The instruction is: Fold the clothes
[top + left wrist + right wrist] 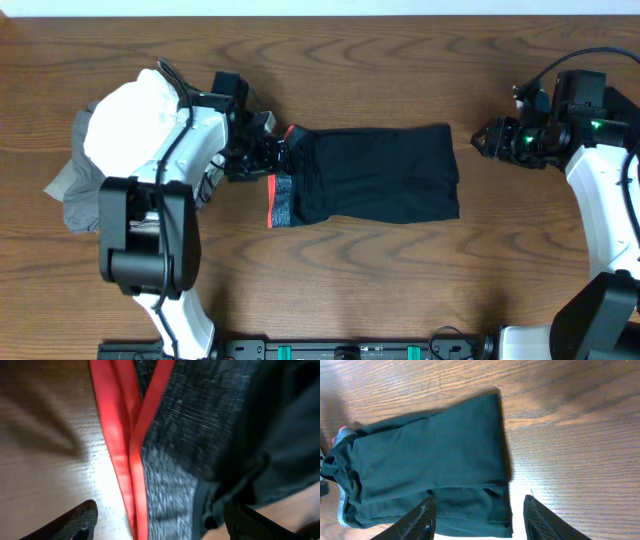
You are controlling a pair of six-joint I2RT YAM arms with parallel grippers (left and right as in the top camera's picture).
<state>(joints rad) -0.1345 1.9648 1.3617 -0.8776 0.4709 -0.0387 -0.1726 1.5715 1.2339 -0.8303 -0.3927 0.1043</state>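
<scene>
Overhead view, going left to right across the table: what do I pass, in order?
Heap of white and grey clothes → left gripper, open → folded black trousers → right gripper, closing.

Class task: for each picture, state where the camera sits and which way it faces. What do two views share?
Overhead: above the table, facing down on black trousers; left arm and right arm show.
Left wrist: on the left arm, close over the grey waistband; left end effector fingertips show.
Right wrist: on the right arm, facing the trousers' other end; right end effector fingertips show.
Shared: overhead and left wrist both show the waistband's red edge.
</scene>
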